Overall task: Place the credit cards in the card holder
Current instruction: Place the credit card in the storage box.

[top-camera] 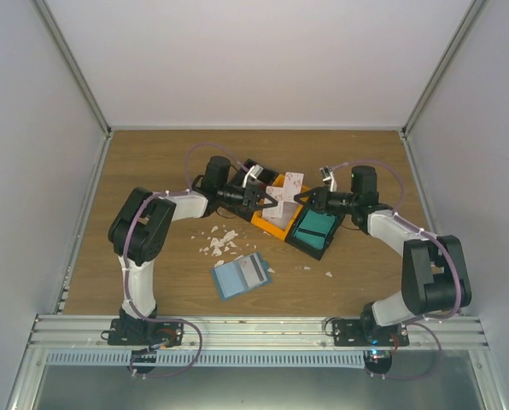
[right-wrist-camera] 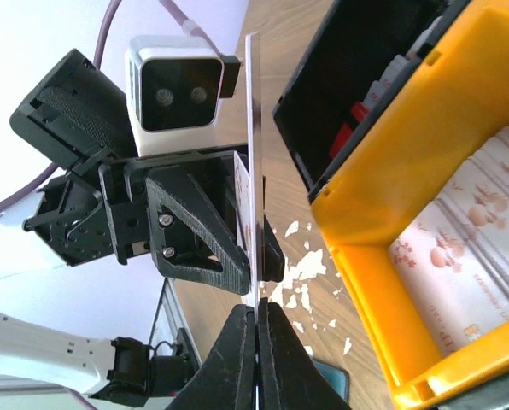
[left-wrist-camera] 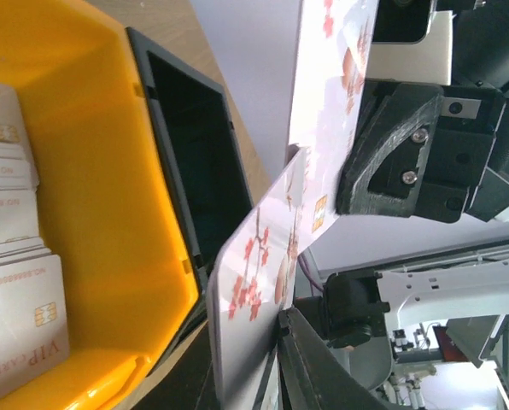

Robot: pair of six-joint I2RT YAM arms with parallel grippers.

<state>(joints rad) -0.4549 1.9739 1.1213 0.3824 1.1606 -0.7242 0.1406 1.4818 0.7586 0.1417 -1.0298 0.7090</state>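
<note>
A white credit card (top-camera: 287,190) with red blossom print stands upright above the orange bin (top-camera: 276,224), between my two grippers. My right gripper (top-camera: 304,198) (right-wrist-camera: 257,320) is shut on its right edge. My left gripper (top-camera: 267,201) (right-wrist-camera: 259,273) has its fingers slightly parted on either side of a second card. In the left wrist view, two blossom-print card faces overlap: one (left-wrist-camera: 331,102) by the right gripper's finger (left-wrist-camera: 408,154), the other (left-wrist-camera: 246,290) beside my left finger (left-wrist-camera: 323,367). More credit cards (left-wrist-camera: 15,256) (right-wrist-camera: 468,248) lie in the orange bin. The blue card holder (top-camera: 240,275) lies open on the table.
A black bin holding a teal block (top-camera: 316,229) adjoins the orange bin on the right. Another black bin (left-wrist-camera: 186,154) adjoins the orange bin on the left. White scraps (top-camera: 219,242) litter the wood between the bins and the card holder. Grey walls enclose the table.
</note>
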